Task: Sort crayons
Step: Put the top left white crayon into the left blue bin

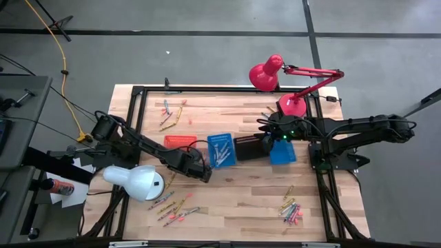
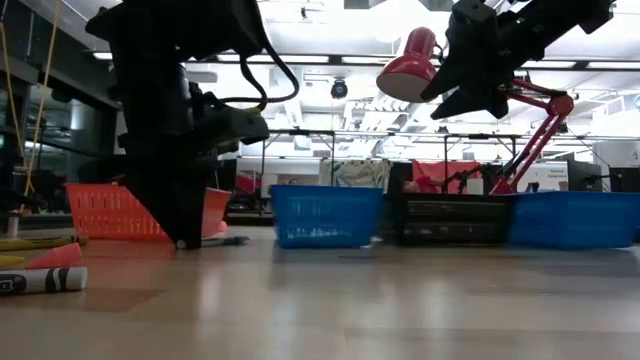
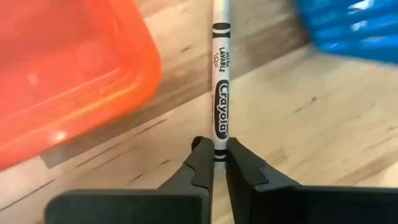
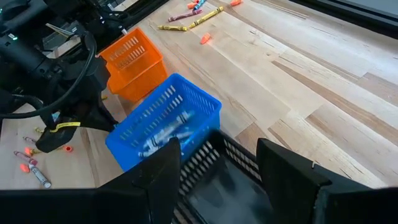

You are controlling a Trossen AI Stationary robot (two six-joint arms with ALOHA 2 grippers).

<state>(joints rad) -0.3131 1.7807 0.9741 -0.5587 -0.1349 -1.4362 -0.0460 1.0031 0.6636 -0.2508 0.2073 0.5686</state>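
Note:
My left gripper is low over the table, in front of the orange basket, and is shut on a white crayon. The crayon runs away from the fingers between the orange basket and a blue basket. My right gripper is open and empty, held high above the black basket. More crayons lie in the blue basket. Loose crayons lie in groups at the near left, near right and far left. My left gripper pinches the white crayon at its near end between its two fingertips. The rest of the crayon reaches out beyond the fingers, in line with them. In the low view the fingers are down at the tabletop; I cannot tell whether the crayon is lifted.
A second blue basket stands right of the black one. A white lamp head hangs over the near left, by the left arm. A red lamp stands at the far right. Bare wood lies in the table's near middle.

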